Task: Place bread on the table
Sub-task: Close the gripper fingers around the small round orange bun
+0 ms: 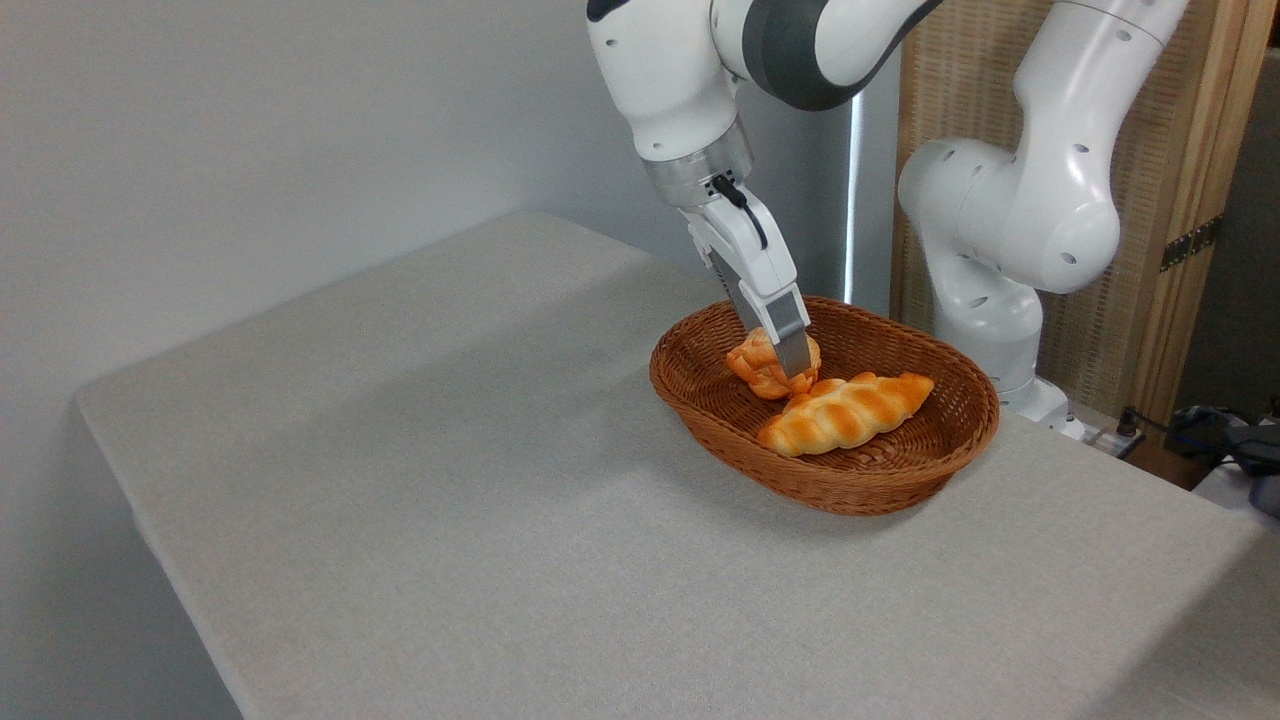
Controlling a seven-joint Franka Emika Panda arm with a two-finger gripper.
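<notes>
Gripper (790, 365) right of frame centre, reaching down into a brown wicker basket (880, 480), fingers open at the small knotted bread (760, 368), bread inside the basket beside a braided loaf (845, 412), grey table (450, 480) beneath.

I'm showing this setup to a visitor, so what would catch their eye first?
The white robot arm reaching down from the top right, its gripper lowered onto the small knotted bun in the brown wicker basket. A longer braided loaf lies beside the bun, and the grey table spreads wide to the left.
</notes>
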